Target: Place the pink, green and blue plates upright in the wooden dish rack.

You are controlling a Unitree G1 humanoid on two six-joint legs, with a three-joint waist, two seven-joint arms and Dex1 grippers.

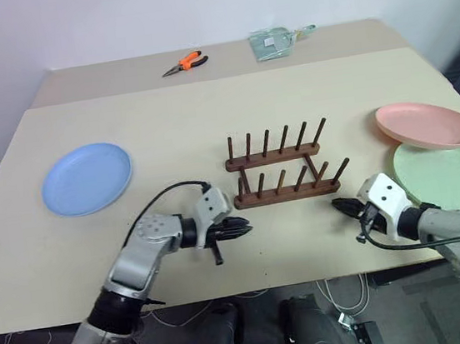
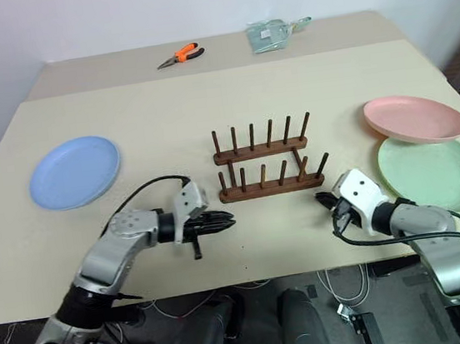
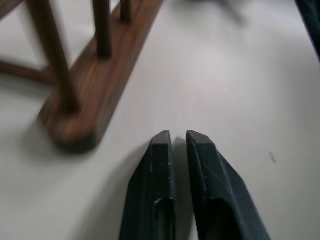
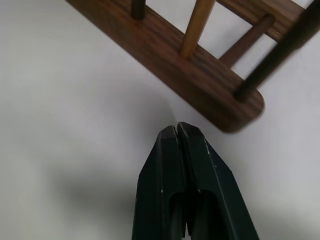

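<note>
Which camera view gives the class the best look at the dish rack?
The left eye view: the whole rack shows, both bars and all pegs, empty. The right eye view shows the same. The left wrist view catches one bar end and a few pegs; the right wrist view shows another bar end.

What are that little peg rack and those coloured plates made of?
The wooden dish rack looks like dark-stained wood: grain streaks show on its base bar. The blue plate, pink plate and green plate look like matte plastic, perhaps melamine: flat, even colour, no glaze shine.
</note>
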